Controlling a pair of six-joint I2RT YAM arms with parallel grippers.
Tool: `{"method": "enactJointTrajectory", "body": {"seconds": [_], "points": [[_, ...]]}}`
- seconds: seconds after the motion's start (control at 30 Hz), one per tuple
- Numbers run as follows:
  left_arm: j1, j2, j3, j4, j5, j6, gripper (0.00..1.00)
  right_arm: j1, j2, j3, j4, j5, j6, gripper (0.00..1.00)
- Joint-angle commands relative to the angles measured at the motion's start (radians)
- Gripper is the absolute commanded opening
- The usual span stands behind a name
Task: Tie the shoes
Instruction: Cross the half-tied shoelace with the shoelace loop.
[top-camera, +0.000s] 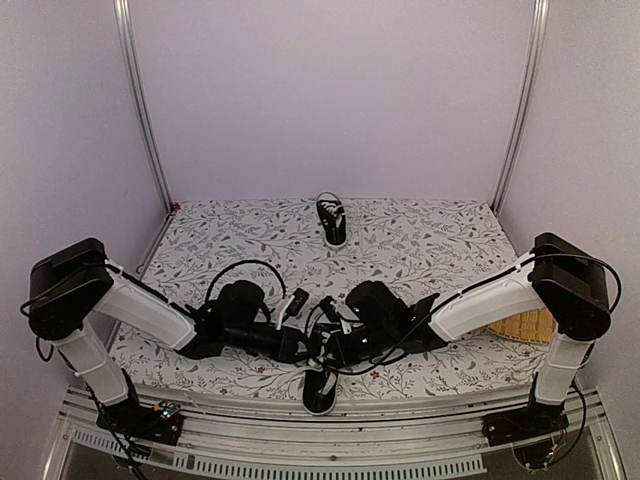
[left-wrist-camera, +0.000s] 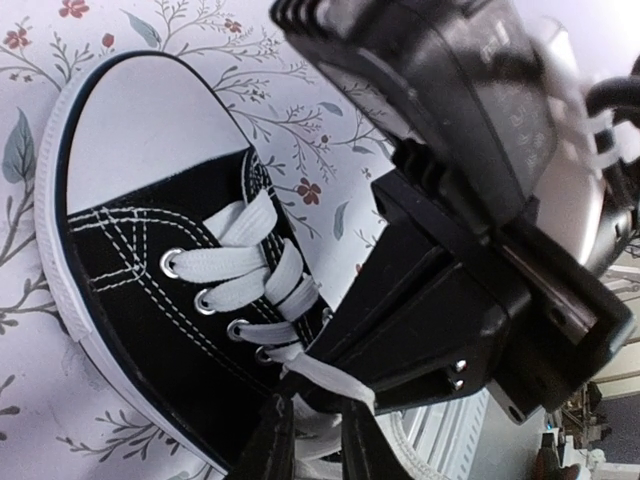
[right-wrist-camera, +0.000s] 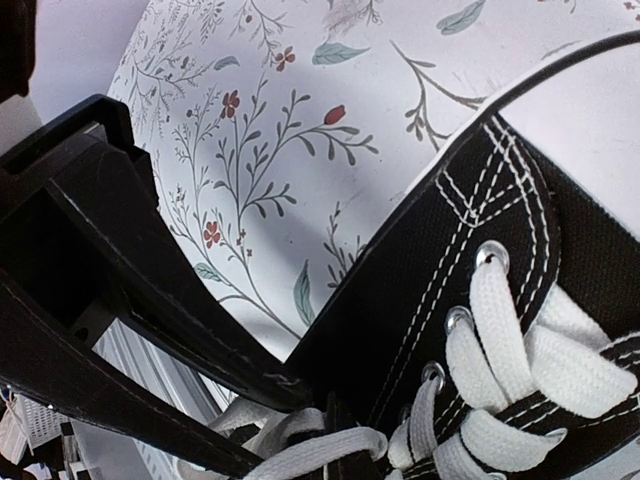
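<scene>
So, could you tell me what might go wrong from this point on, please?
1. The near shoe lies at the near edge of the table; a hard tug on its lace could drag it off.
2. The left gripper and right gripper crowd together over that shoe, so they may collide.
3. A single lace strand leads to the left fingers; it might slip free.

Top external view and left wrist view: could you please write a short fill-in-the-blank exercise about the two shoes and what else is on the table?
1. The near shoe has black canvas and ___ laces.
2. The other shoe lies close to the ___ edge of the table.
3. The woven basket stands at the table's ___ side.

Missing words: white; far; right.
</scene>
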Motion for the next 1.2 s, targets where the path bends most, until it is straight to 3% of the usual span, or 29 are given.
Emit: {"method": "enactJointTrajectory", "body": {"seconds": [0.0,0.43,0.67,0.97,1.17], "points": [[0.003,0.031,-0.008,0.049,0.036,-0.01,0.17,-0.003,0.002,0.002,-0.064,0.027,0.005,0.02],[-0.006,0.102,0.009,0.072,0.074,-0.049,0.14,-0.004,-0.005,0.004,-0.056,0.027,-0.001,0.02],[-0.007,0.126,0.026,0.062,0.075,-0.076,0.0,-0.002,-0.019,0.0,-0.039,0.026,-0.01,0.02],[-0.007,0.057,-0.004,0.025,-0.001,-0.118,0.0,-0.003,-0.051,-0.014,-0.051,0.04,-0.014,0.03],[-0.006,0.011,-0.019,-0.025,-0.065,-0.149,0.0,-0.004,-0.101,-0.017,-0.108,0.075,-0.023,0.17]]}}
